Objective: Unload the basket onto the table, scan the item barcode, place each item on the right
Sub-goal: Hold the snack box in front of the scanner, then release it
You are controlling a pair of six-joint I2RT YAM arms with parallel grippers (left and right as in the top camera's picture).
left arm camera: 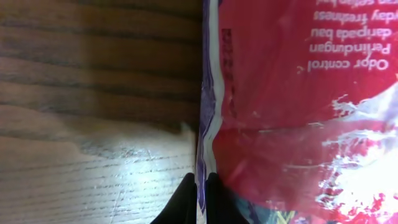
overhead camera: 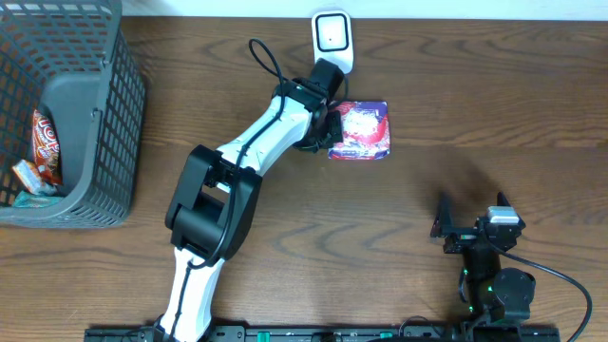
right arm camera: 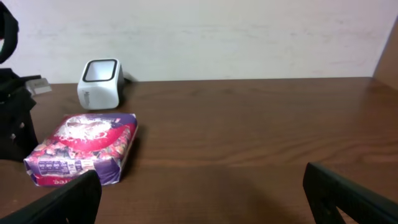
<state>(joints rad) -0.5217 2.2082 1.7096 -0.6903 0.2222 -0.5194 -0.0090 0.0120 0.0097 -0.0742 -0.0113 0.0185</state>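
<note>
1. Packet (overhead camera: 363, 128) of red and purple film lay flat on the table (overhead camera: 494, 104), just in front of the white scanner (overhead camera: 332, 36) and not touching it.
2. My left claw (overhead camera: 326, 128) was pinched fully shut on the packet's left edge. The left wrist view showed the dark fingertips (left arm camera: 186, 202) clamped on the thin side seam.
3. My right claw (overhead camera: 473, 214) sat parked well apart at the near edge of the table, spread wide and holding nothing.
4. I judged the step in hand to be the grasp made and the presentation not yet begun: the packet rested on the wood, and no face of it was turned to the scanner window.
5. From the right wrist view I saw white printed blocks on the purple end face, on the side away from the scanner. I could not tell whether the barcode was among them.
6. The next move, as I read it, called for opening my left claw and letting go of the packet on the table. With only a thin edge held, the soft pack could sag or slip.
7. The table was dark wood grain with a glare patch under the left wrist. A grey mesh basket (overhead camera: 104, 142) with a few snack packs (overhead camera: 43, 142) stood at the far left, and a plain pale wall (right arm camera: 249, 31) ran behind.
</note>
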